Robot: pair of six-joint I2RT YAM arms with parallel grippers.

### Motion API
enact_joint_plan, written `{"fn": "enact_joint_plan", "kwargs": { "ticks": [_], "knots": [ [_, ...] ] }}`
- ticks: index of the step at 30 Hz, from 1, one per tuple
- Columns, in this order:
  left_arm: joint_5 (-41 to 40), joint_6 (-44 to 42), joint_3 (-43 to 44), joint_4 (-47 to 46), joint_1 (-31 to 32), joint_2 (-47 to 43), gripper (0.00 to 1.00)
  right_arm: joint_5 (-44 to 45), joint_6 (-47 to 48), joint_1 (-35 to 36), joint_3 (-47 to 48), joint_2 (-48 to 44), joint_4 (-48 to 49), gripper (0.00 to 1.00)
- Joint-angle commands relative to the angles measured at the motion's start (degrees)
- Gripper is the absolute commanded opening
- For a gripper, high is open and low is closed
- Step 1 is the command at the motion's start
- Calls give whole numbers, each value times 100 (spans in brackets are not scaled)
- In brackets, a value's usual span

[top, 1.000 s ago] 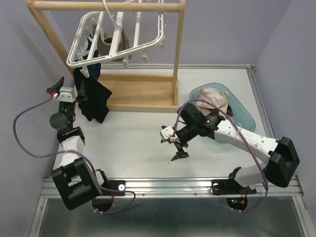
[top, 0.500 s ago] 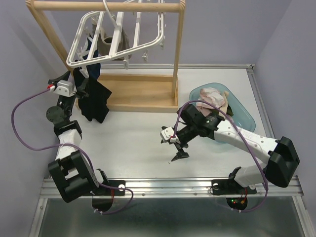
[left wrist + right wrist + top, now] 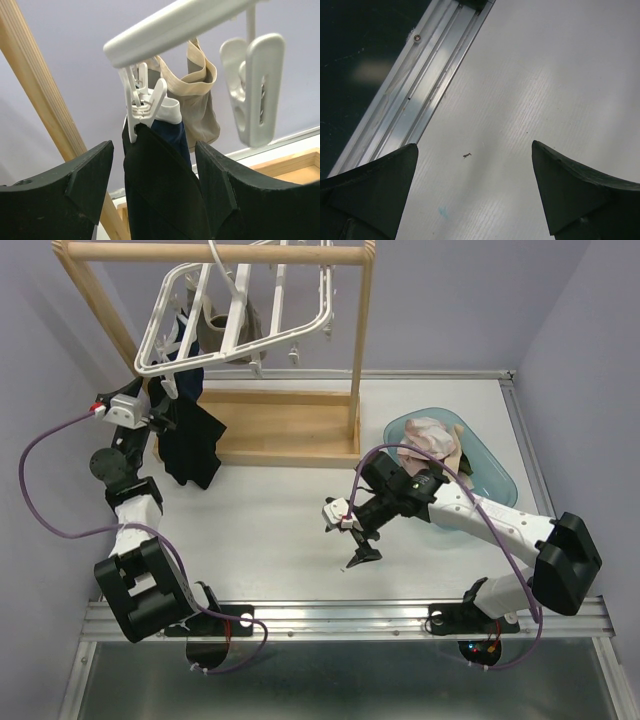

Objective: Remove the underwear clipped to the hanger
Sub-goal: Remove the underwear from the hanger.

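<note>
The white hanger [image 3: 240,310] hangs tilted from the wooden rail. A black underwear piece [image 3: 190,440] hangs from a clip [image 3: 145,107] at its left corner. Behind it hang a navy piece with white trim [image 3: 172,131] and a grey-beige piece [image 3: 200,105]. My left gripper [image 3: 165,422] is open, and in the left wrist view [image 3: 152,185] its fingers stand on either side of the black piece just below the clip. My right gripper [image 3: 358,543] is open and empty, low over the bare table [image 3: 475,190].
A wooden rail stand [image 3: 290,435] holds the hanger, its base behind the black piece. A blue basin [image 3: 495,480] at the right holds pink and cream cloth [image 3: 430,437]. An empty clip [image 3: 255,90] dangles to the right. The table's metal front rail [image 3: 415,95] lies near my right gripper.
My left gripper has risen and swung right, up to the black piece, which now lies between its fingers. The right arm has hardly moved.
</note>
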State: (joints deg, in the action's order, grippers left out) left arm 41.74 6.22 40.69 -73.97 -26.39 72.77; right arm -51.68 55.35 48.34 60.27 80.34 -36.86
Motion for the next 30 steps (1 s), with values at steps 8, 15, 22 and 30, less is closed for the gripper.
{"fn": "enact_joint_plan", "kwargs": {
  "ticks": [8,15,22,30],
  "knots": [
    [-148,73,519,-1814,-24,-132,75,-176,46,-44,-59,52,127,100],
    [-245,-77,625,-1734,90,-141,74,-193,46,-35,-68,61,135,100],
    [-324,-165,747,-1690,196,-114,72,-211,46,-44,-68,79,135,100],
    [-421,-139,862,-1673,257,-53,70,-228,37,-35,-77,79,135,100]
  ]
}}
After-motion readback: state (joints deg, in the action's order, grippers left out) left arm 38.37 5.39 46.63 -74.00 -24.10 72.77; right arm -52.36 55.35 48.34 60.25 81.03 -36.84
